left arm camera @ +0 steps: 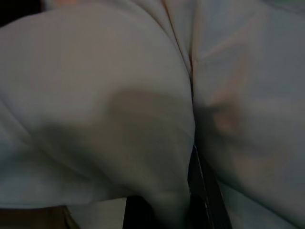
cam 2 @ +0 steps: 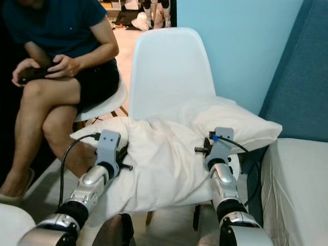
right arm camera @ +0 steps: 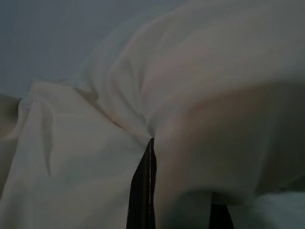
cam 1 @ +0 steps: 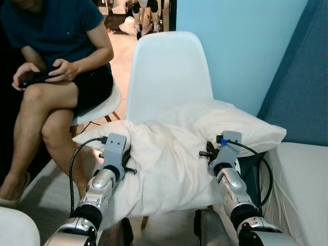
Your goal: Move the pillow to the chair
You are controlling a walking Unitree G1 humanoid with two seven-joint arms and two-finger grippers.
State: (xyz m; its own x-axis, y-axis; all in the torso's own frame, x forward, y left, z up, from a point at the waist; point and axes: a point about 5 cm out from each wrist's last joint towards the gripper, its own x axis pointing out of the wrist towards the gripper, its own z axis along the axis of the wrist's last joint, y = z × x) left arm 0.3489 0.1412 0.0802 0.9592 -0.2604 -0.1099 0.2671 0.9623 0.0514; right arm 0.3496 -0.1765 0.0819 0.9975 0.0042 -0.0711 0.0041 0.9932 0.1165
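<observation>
Left arm: silver forearm rising from the lower left, a black cable looping beside it, wrist block pressed against the near left side of the pillow.
Left gripper (cam 1: 127, 160): buried in the pillow's left flank; in the left wrist view white cloth bulges over a dark finger (left arm camera: 202, 191), so cloth lies against it, but how wide the jaws stand I cannot tell.
Person (cam 1: 56, 61): seated at the far left on a second white chair (cam 1: 105, 105), dark blue shirt and dark shorts, legs crossed, both hands around a dark device in the lap.
Pillow (cam 1: 169, 154): white and crumpled, lying across the seat of the chair, its near edge sagging over the seat front, its right end jutting past the seat toward the blue wall.
Chair (cam 1: 169, 72): white moulded shell with a tall back, standing upright just behind the pillow; wooden legs show below the seat.
Right gripper (cam 1: 209, 154): set into the pillow's right side; in the right wrist view two dark fingers (right arm camera: 143, 191) stand apart with a fold of white cloth between them, so it has hold of the pillow.
Right arm: silver forearm coming up from the lower right, black cable arcing to its wrist.
Blue wall (cam 1: 241, 46): pale blue, behind the chair.
Upholstery (cam 1: 302, 77): darker blue panel at the far right, with a white cushion (cam 1: 302, 184) below it.
</observation>
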